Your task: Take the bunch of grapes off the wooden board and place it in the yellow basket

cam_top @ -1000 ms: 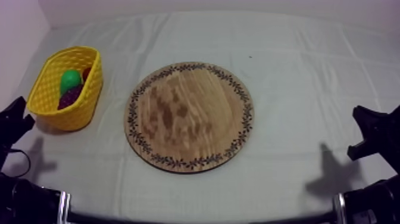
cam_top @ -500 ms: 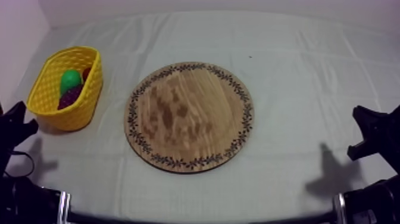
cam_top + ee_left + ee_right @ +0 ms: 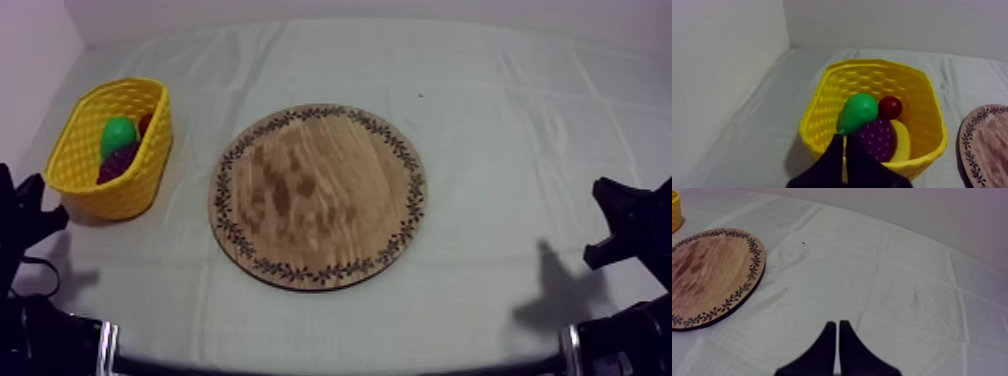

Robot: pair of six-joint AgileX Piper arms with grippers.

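1 banana (image 3: 903,143) is partly hidden by 1 bunch of grapes (image 3: 877,137). The left pincer (image 3: 845,142) and right pincer (image 3: 837,325) are held narrow.

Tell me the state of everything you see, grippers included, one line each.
yellow basket: upright, holding four fruits.
bunch of grapes: in the basket.
pear: in the basket, beside the bunch of grapes.
small red fruit: in the basket.
banana: in the basket.
wooden board: flat, bare.
left gripper: jaws shut on nothing.
right gripper: jaws shut on nothing.
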